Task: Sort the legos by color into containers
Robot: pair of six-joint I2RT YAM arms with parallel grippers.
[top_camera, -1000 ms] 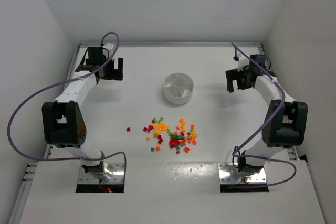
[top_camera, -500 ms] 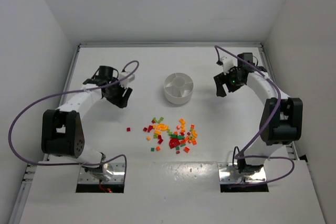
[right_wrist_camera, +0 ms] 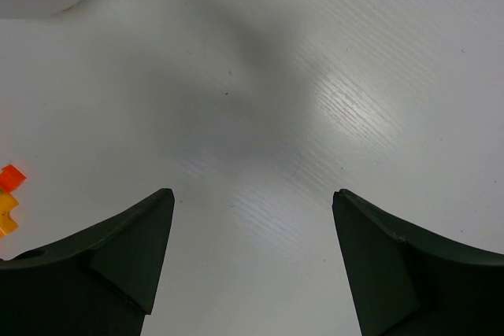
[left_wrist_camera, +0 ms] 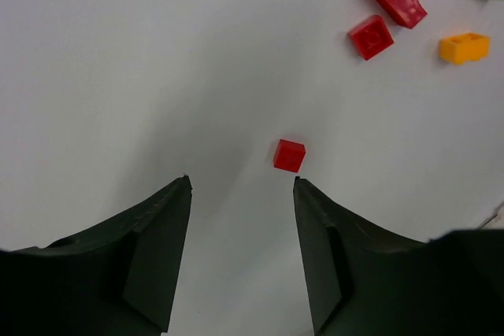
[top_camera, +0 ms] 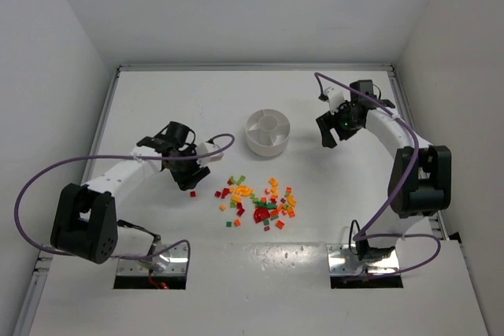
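Left gripper half-open, empty; small red plastic brick just ahead, multicoloured brick scatter beyond. Right gripper wide, empty, near round white dish.

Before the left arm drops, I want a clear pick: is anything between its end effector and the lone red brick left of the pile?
Nothing visible. The lone red brick lies on bare table just ahead of the left end effector; the other bricks sit farther beyond it.

Open table rings the lone red brick; the scattered legos crowd together to its right, the white dish beyond them.
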